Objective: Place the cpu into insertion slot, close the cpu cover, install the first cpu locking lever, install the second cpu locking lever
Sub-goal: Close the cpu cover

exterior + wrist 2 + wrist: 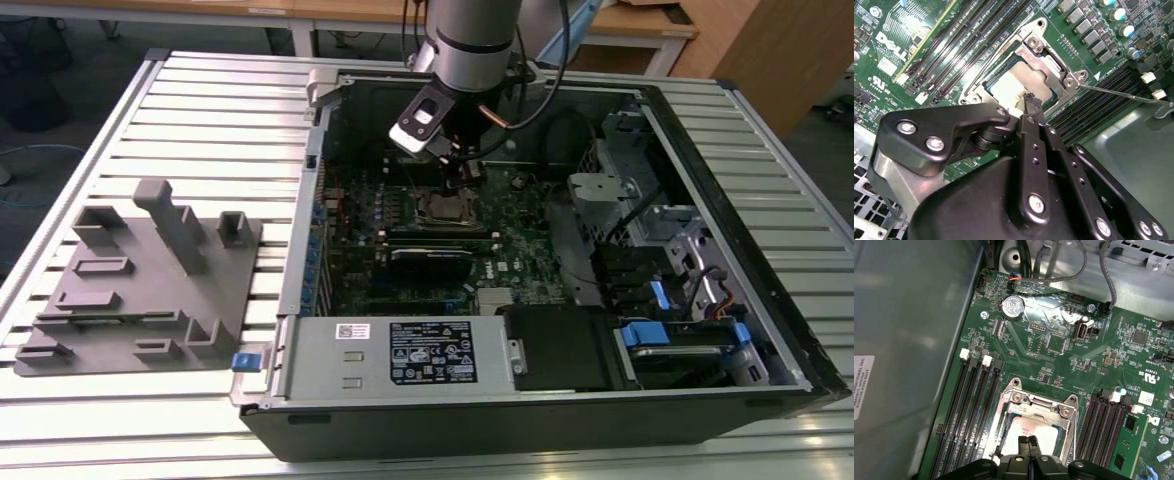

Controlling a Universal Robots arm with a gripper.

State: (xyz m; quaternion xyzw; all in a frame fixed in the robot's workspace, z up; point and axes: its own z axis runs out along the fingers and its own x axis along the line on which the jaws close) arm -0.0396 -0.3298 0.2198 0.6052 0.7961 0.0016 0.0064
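The insertion slot sits mid-motherboard inside the open computer case. The cpu, silvery on top, lies in it. The cpu cover is down flat around it, with the chip showing through its window. A thin wire locking lever juts out from the socket's corner over the memory slots. My gripper hangs just above the cover's edge, shut with nothing between the fingers. In the first wrist view the gripper is over the cpu, inside the cover.
Long black memory slots flank the socket on both sides. A black card and the power supply lie nearer the case front. Drive cages and cables fill the exterior view's right. A grey parts fixture sits on the slatted table.
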